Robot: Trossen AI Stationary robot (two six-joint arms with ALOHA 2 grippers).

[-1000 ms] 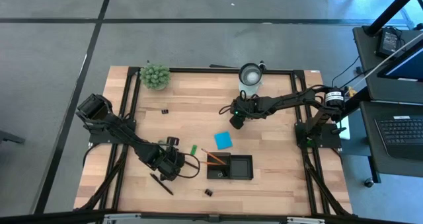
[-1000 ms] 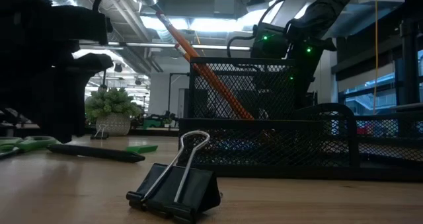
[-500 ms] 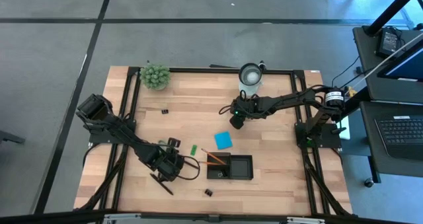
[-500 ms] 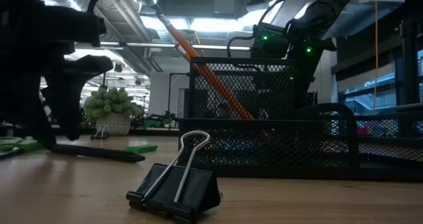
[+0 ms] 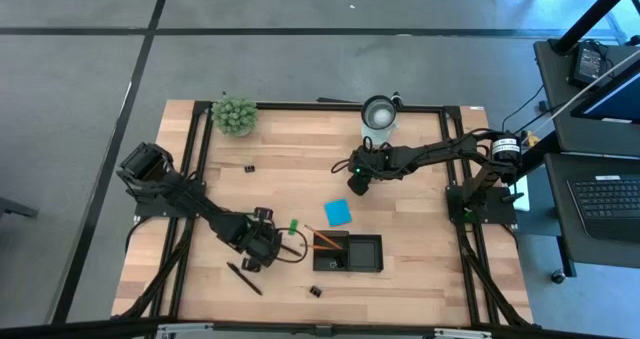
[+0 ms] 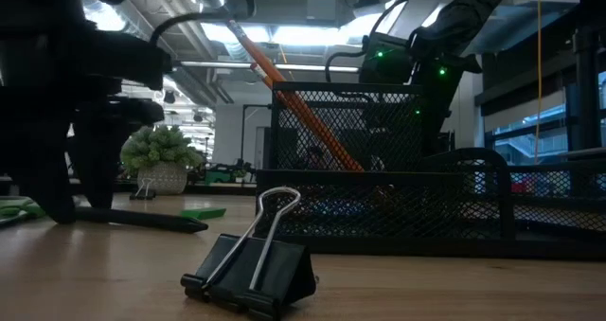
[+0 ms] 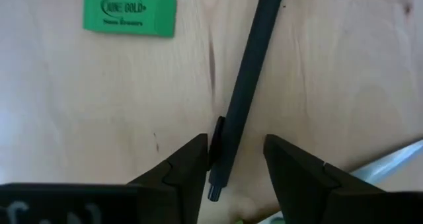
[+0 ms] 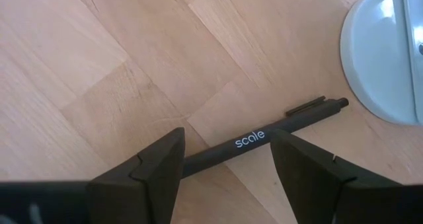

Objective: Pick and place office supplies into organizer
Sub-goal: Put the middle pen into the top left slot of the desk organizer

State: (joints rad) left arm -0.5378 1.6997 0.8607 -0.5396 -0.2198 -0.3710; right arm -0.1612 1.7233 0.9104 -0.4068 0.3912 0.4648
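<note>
pale wood grain runs across the surface (image 5: 420,279) under both hands. the left hand (image 7: 232,159) hangs low with its two dark fingers spread, not gripping anything; a matte black pen (image 7: 242,92) lies flat on the wood, one end lying in the gap between the fingers. ahead of this hand and off to one side of the pen sits one small green rectangular eraser block (image 7: 129,14) printed with dark writing, its first line reading roughly "june gold", the smaller line below too small to read. a pale strip shows at one corner beside the fingers; what it is cannot be told.

the right hand (image 8: 225,159) hovers over a second black pen (image 8: 261,140) with "scale" in white letters on its barrel; its fingers are spread wide on either side of the barrel and clear of it. just past the pen's clip end is the smooth rounded edge of a white desk lamp's base.

from above, the low black mesh organizer tray (image 5: 347,252) with two compartments sits just beside the left hand, two thin orange-brown pencils (image 5: 322,236) leaning out of it. a blue square note pad (image 5: 337,212) lies between the two hands. two small black binder clips show: one (image 6: 254,264) with silver wire handles near the surface's front edge, one (image 5: 249,167) beyond the left hand, near a fuzzy green plant ball (image 5: 234,115).
</note>
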